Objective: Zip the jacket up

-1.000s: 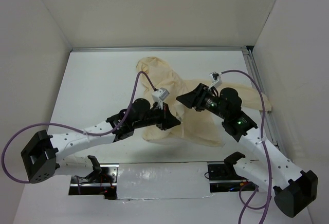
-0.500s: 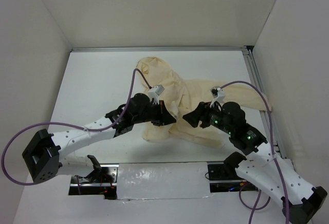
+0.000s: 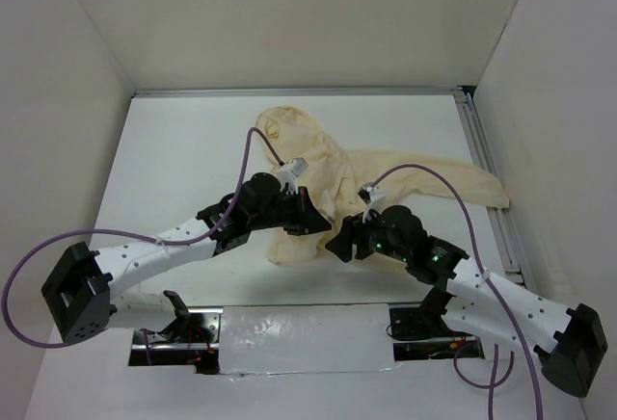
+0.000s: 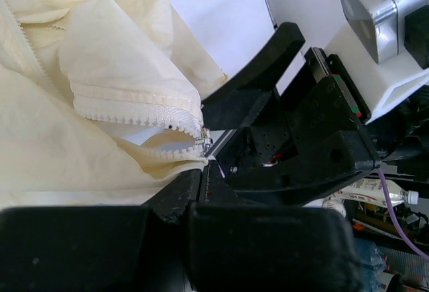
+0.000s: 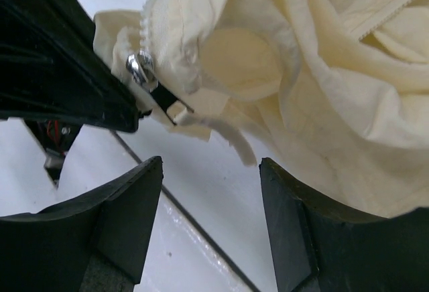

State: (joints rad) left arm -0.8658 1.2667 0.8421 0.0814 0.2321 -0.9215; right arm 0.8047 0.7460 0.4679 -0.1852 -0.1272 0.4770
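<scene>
Setting up the slider grab on jacket (image 3: 328, 174) lying mid-table (image 3: 193, 150), with left gripper (image 3: 308, 223) clamped on fabric by zipper slider (image 5: 141, 69) and right gripper (image 5: 211, 168) agape just short; next, probably nip slider, draw toward hood (image 3: 289, 126).

A white worktop (image 3: 183, 170), evenly lit, is enclosed by plain white walls (image 3: 308, 15) at its left, far and right edges, with a metal rail (image 3: 487, 184) along the right edge and a silvery strip (image 3: 304, 338) at the near edge.

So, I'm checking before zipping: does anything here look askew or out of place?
The jacket lies bunched, not flat, one sleeve trailing right; the zipper gapes open at its slider. Nothing looks torn.
</scene>
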